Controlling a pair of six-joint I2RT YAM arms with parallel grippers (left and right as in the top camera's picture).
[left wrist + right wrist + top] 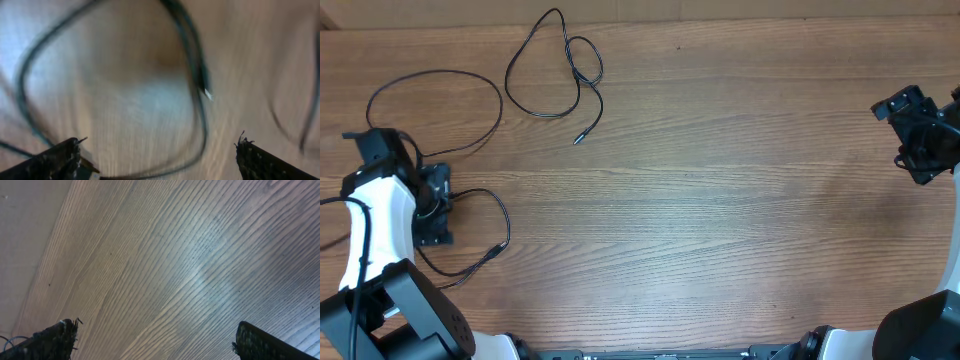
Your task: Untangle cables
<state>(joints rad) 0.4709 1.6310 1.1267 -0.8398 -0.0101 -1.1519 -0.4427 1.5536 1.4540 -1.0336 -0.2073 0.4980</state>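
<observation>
Two thin black cables lie apart on the wooden table. One cable (509, 78) is looped at the back, left of centre, with its plug (579, 137) pointing toward the front. The other cable (436, 72) makes a wide loop at the far left and runs past my left gripper (440, 207) to an end (502, 248) near the front. That gripper stands open over it and holds nothing. The left wrist view is blurred. There the cable (197, 60) curves under the wide-apart jaws of the left gripper (160, 142). My right gripper (920, 130) is open at the far right, over bare wood (155, 326).
The wooden table (720, 200) stretches between the two arms. The left arm's white link (375, 225) and its own thicker black wires sit at the front left. The table's back edge runs along the top of the overhead view.
</observation>
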